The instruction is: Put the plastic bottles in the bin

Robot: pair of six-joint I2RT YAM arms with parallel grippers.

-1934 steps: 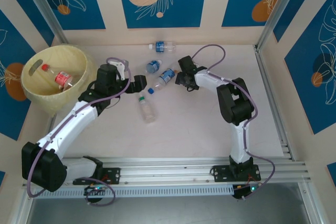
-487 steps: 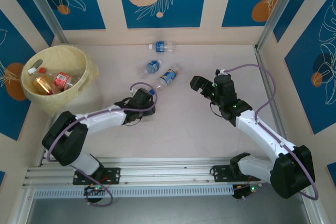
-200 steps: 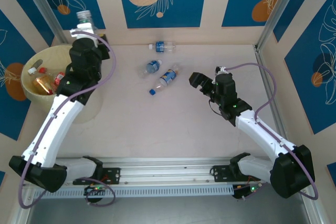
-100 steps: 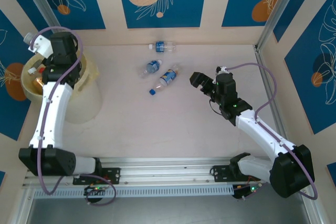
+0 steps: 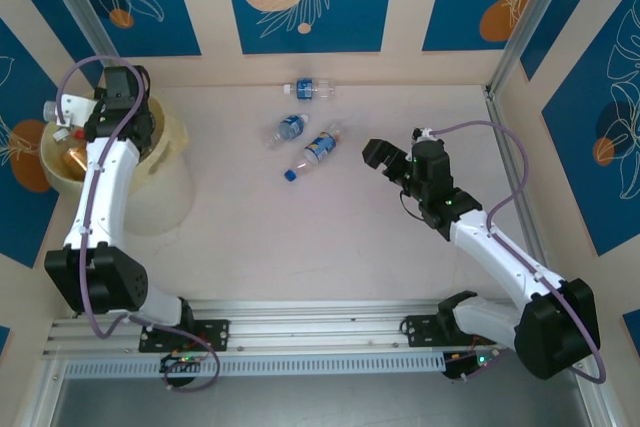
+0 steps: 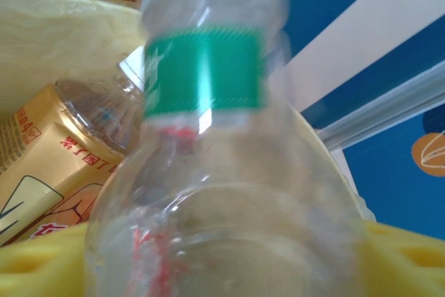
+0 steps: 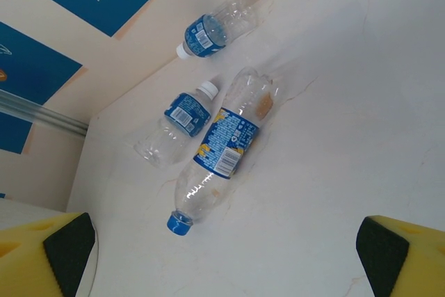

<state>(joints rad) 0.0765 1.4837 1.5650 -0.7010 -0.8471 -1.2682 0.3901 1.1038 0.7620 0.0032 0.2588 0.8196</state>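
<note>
While some bottles [image 6: 42,144] lie in the bin [image 5: 165,187], the left end effector [image 5: 68,119] hangs above it, its grip on a green-labelled bottle [image 6: 205,67] unclear; three bottles [image 5: 290,129] wait on the bench [image 5: 330,247] by the spread right end effector [image 5: 374,155].

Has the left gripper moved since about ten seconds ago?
Yes. The left gripper went left, from beside the loose bottles to above the bin.

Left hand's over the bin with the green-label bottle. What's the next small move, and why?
Probably lift the left hand straight up, clear of the bin. Its pads stand wide apart, and the green-label bottle looks blurred just above a gold-labelled bottle lying inside, so it seems free to fall in.
</note>
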